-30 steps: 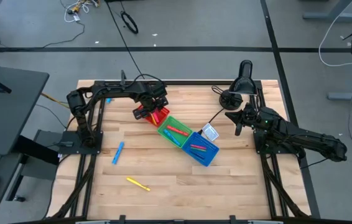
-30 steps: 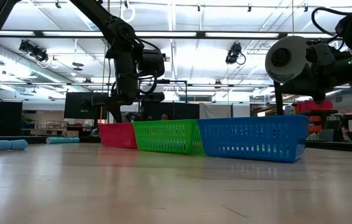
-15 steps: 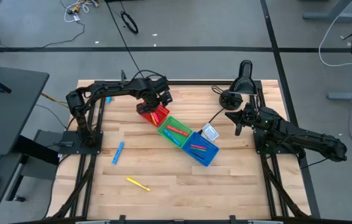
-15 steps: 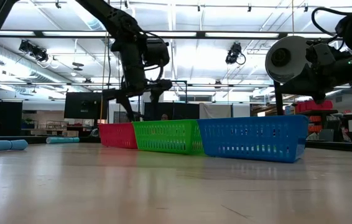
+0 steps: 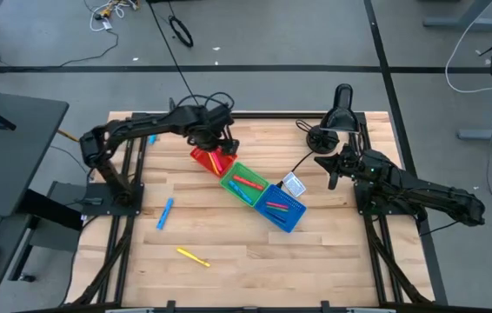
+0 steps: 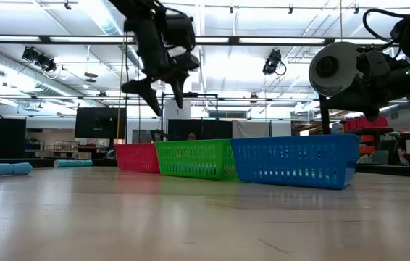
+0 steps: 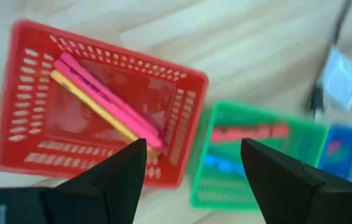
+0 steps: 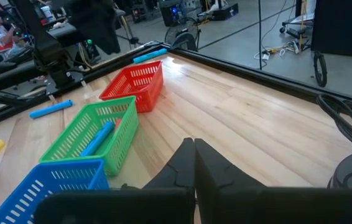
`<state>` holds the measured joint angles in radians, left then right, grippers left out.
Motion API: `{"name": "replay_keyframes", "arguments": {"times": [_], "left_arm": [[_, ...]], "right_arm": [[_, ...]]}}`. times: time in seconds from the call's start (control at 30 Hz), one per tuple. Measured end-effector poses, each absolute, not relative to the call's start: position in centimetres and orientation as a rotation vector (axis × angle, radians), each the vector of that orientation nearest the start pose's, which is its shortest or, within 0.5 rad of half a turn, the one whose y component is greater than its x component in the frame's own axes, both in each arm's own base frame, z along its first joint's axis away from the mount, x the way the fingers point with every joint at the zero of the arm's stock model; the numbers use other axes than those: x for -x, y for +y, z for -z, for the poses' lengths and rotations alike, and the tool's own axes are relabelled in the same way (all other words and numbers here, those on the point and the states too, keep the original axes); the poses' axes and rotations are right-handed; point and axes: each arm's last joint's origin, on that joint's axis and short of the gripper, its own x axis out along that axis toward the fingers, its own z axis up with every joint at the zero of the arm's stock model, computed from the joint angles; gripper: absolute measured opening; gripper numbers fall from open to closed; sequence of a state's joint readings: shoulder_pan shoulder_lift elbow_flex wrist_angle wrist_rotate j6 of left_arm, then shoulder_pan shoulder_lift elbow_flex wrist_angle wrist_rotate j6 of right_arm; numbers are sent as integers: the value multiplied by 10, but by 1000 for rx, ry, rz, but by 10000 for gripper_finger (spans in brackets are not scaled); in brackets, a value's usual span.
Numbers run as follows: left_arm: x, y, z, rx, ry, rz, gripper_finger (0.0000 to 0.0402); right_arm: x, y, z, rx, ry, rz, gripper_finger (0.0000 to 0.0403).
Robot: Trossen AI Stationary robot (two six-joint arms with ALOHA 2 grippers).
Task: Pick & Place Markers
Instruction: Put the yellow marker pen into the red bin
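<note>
The left tool (image 6: pixel 163 90) hangs above the red bin (image 5: pixel 209 159), fingers spread apart and holding nothing. In that bin lie a pink marker (image 7: pixel 111 96) and a yellow marker (image 7: pixel 95 106), side by side and touching. At the bin's 4 o'clock sit the green bin (image 5: pixel 244 184) and the blue bin (image 5: pixel 282 209), in a touching row. A blue marker (image 5: pixel 165 213) and another yellow marker (image 5: pixel 192 257) lie loose on the desk (image 5: pixel 315 243) toward 7 o'clock. The right tool (image 8: pixel 194 158) waits at 3 o'clock, fingers pressed together and holding nothing.
</note>
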<state>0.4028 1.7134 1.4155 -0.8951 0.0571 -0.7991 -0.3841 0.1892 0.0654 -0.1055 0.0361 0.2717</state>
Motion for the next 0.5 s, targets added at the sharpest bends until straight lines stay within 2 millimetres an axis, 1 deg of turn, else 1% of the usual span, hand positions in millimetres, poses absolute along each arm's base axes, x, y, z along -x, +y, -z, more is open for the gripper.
{"name": "replay_keyframes", "arguments": {"times": [0.13,0.27,0.5], "left_arm": [[-310,116,-273,801,1081,-643,268],[-304,95,-285,678,1124,-534,268],[-302,49,-302,484,1140,-330,268]], "right_arm": [[-97,-40,-160,-307,169,448,0],[-97,-40,-160,-306,169,447,0],[-97,-40,-160,-306,169,447,0]]}}
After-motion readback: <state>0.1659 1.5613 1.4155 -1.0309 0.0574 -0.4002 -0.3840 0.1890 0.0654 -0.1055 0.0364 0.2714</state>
